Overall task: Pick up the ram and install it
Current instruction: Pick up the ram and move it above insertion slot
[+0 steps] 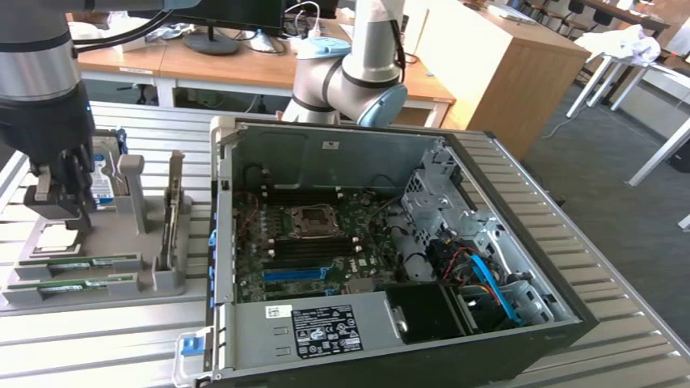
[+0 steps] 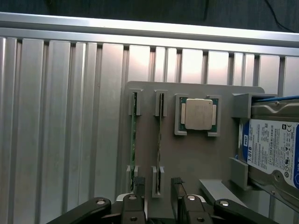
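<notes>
A white-and-blue label [image 2: 275, 149] on the hard drive [image 2: 268, 111] carried the only legible print: "1.0 TB" in large dark characters running sideways, beside a small blue logo that looked like "WD". Its finer lines and certification marks were too small to read. A black-and-white sticker [image 1: 326, 330] on the power supply [image 1: 254, 333] bore tiny, unreadable print.

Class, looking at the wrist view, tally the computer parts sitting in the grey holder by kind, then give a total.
Ram sticks: 2
Processor chips: 1
Hard drives: 1
Total: 4
</notes>
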Controlling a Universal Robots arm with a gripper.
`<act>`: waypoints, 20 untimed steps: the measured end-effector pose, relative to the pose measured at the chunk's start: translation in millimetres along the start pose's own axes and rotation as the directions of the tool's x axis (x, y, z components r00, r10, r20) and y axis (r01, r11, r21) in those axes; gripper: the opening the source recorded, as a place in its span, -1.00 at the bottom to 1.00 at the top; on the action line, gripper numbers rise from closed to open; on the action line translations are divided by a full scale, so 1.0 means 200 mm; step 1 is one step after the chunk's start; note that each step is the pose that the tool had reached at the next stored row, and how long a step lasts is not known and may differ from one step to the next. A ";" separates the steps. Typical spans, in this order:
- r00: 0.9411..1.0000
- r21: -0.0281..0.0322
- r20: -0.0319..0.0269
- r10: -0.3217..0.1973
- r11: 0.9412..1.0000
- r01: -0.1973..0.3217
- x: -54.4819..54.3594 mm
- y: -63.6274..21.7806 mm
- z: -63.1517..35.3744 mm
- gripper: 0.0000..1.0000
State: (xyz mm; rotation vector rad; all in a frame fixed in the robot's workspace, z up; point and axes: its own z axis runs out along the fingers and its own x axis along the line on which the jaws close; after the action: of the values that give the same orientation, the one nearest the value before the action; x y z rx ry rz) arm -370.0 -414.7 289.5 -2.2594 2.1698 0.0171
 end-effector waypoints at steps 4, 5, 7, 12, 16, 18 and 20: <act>1.000 0.000 0.000 0.000 1.000 0.000 0.00 0.000 0.016 -0.29; 1.000 0.000 0.000 0.000 1.000 0.000 0.00 0.000 0.020 -0.29; 1.000 0.000 0.000 0.000 1.000 0.000 0.00 0.000 0.028 -0.29; 1.000 0.000 0.000 0.000 1.000 0.000 0.00 0.000 0.047 -0.29; 1.000 0.000 0.000 0.000 1.000 0.000 0.00 0.001 0.061 -0.29; 1.000 0.000 0.000 0.000 1.000 0.000 0.00 0.001 0.068 -0.29; 1.000 0.000 0.000 0.000 1.000 0.000 0.00 0.001 0.075 -0.29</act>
State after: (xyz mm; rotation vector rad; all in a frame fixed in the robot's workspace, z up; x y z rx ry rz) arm -370.3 -414.7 274.4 -2.2595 2.1698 0.0171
